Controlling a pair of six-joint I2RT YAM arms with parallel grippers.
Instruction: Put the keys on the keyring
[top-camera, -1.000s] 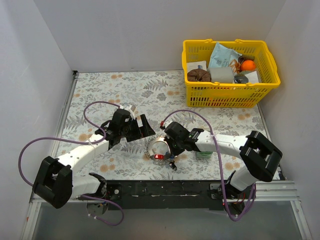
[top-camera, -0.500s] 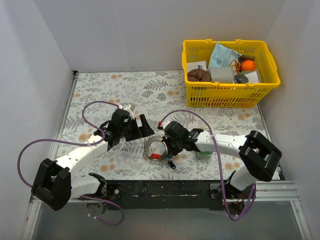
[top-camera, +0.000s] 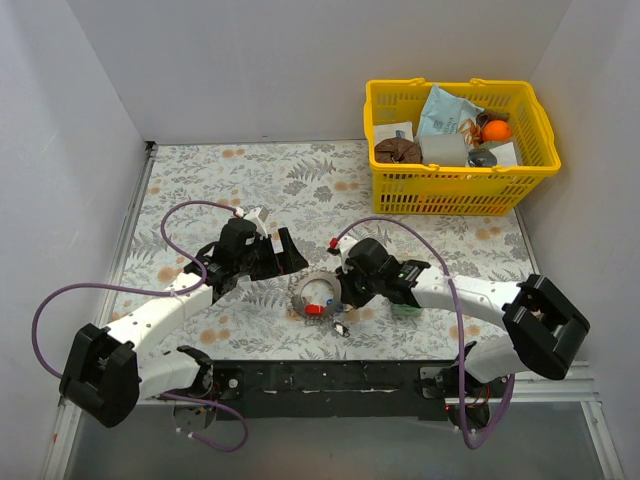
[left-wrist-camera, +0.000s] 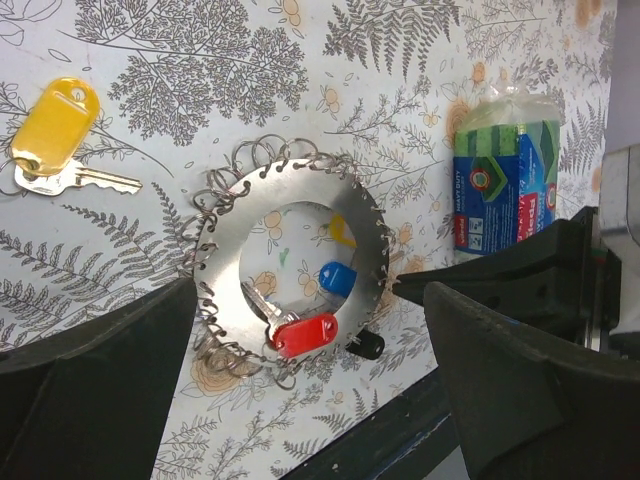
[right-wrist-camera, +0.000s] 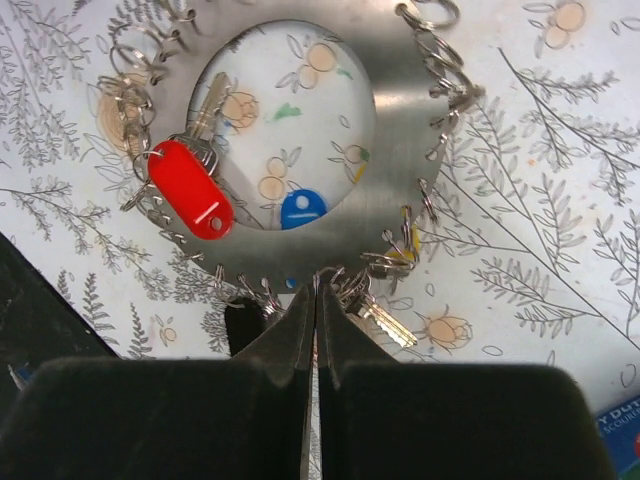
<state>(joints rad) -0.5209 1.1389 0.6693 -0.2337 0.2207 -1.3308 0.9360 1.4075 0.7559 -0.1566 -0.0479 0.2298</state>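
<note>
**Floral tabletop (top-camera: 250, 180), keyring (left-wrist-camera: 355, 215) lying between the two arms**

The keyring, a flat silver ring edged with small wire loops, lay flat near the front edge. A red key (left-wrist-camera: 305, 333) rested across its rim, a blue key (left-wrist-camera: 338, 278) showed inside its hole, and a black key (left-wrist-camera: 365, 346) sat just outside the rim. A yellow key (left-wrist-camera: 55, 120) lay well apart. The right gripper (right-wrist-camera: 316, 295) had its fingers pressed tight together at the keyring's rim; whether a loop was pinched could not be told. The left gripper (top-camera: 283, 252) hung beside the keyring, spread wide and holding nothing. A blue-green packet (left-wrist-camera: 500, 170) lay near.
</note>
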